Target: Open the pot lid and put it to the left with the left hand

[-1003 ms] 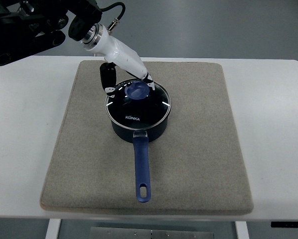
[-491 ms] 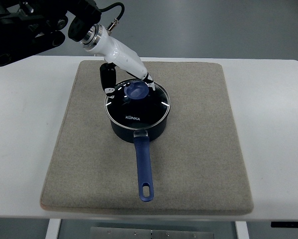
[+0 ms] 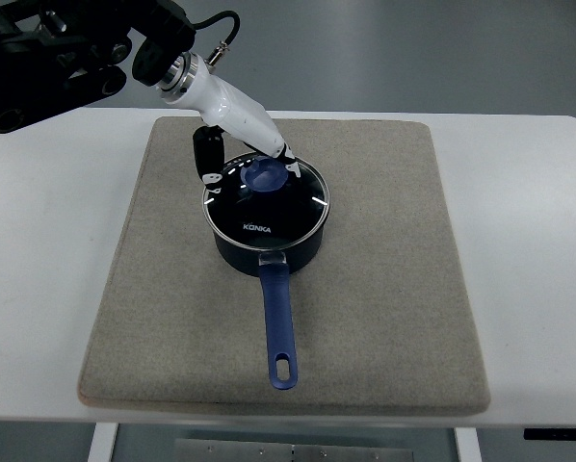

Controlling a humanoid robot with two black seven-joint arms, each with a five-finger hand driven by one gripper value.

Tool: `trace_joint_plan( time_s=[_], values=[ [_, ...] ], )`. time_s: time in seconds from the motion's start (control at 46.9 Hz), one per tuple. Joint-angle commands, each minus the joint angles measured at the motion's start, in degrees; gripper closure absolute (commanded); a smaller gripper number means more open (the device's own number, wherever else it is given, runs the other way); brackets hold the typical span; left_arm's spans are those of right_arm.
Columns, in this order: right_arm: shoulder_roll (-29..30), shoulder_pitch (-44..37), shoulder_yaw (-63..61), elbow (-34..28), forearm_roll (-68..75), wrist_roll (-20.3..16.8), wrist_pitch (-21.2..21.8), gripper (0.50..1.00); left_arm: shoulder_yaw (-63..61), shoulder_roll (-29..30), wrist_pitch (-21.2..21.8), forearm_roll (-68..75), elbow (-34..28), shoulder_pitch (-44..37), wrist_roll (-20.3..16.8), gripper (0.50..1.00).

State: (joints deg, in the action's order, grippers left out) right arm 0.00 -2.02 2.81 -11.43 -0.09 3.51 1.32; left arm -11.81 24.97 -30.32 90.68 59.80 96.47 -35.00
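Note:
A dark pot [image 3: 267, 245] with a long blue handle [image 3: 277, 327] stands on the grey mat [image 3: 384, 289]. Its glass lid [image 3: 266, 204] lies on it, with a blue knob [image 3: 266, 173] at the top. My left hand [image 3: 249, 159], white with black parts, reaches in from the upper left over the far side of the lid. Its fingertips [image 3: 286, 156] touch the far edge of the knob. The black thumb [image 3: 208, 159] hangs by the lid's left rim, well apart from the knob. The hand is open and grips nothing. The right arm is out of view.
The mat lies on a white table [image 3: 529, 241], with bare mat to the left [image 3: 158, 250] and right of the pot. The dark arm body [image 3: 57, 58] fills the upper left corner.
The pot has turned a little, so the end of its handle has swung slightly to the right. The left hand has stayed in place at the knob. The lid stays on.

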Motion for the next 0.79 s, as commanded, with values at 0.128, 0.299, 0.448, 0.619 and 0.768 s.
trace_joint_plan(
  time_s=[0.128, 0.299, 0.448, 0.619, 0.768],
  values=[
    [0.0, 0.0, 0.0, 0.0, 0.0, 0.0, 0.0, 0.585, 0.0, 0.0, 0.1, 0.3, 0.0, -0.2, 0.0, 0.544],
    [0.0, 0.0, -0.1, 0.0, 0.0, 0.0, 0.0, 0.583, 0.0, 0.0, 0.6, -0.2, 0.1, -0.5, 0.0, 0.546],
    [0.0, 0.0, 0.0, 0.0, 0.0, 0.0, 0.0, 0.585, -0.1, 0.0, 3.4, 0.0, 0.0, -0.9, 0.0, 0.544],
    [0.0, 0.0, 0.0, 0.0, 0.0, 0.0, 0.0, 0.585, -0.1, -0.1, 4.1, 0.5, -0.5, -1.1, 0.0, 0.549],
    [0.0, 0.0, 0.0, 0.0, 0.0, 0.0, 0.0, 0.583, -0.1, -0.1, 4.0, 0.7, -0.6, -1.2, 0.0, 0.549]
  ],
)
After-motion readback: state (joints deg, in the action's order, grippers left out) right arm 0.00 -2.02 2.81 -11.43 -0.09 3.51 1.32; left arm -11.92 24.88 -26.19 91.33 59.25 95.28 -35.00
